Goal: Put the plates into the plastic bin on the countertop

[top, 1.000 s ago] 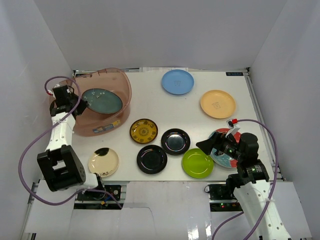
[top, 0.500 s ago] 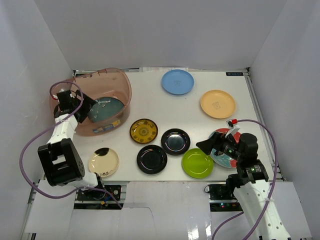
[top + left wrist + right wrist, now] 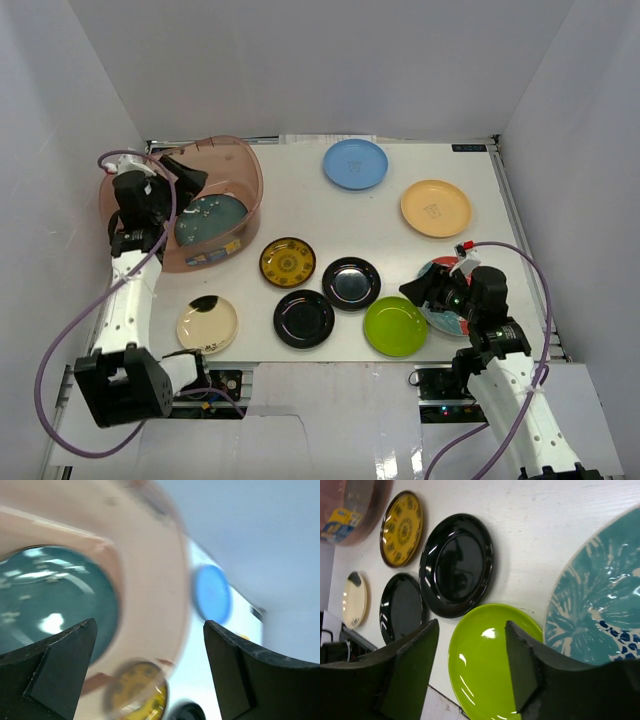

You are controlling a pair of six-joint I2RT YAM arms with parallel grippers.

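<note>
left gripper [image 3: 188, 174] spread, over see-through pink plastic bin [image 3: 251, 168] (teal round plate [image 3: 210, 220] inside) | right gripper [image 3: 472, 625] spread, round lime green plate [image 3: 485, 670] just below it, lower right

Top camera looks down from behind. Wrist cameras, close at ten and five o'clock, face inward, sharing the yellow-patterned plate [image 3: 137, 692] [image 3: 401, 527].

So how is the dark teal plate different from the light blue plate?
The dark teal plate lies inside the plastic bin; the light blue plate sits out on the countertop. The teal one is darker, with pale speckles; the blue one is plain apart from a small centre mark. Both are round and shallow.
</note>
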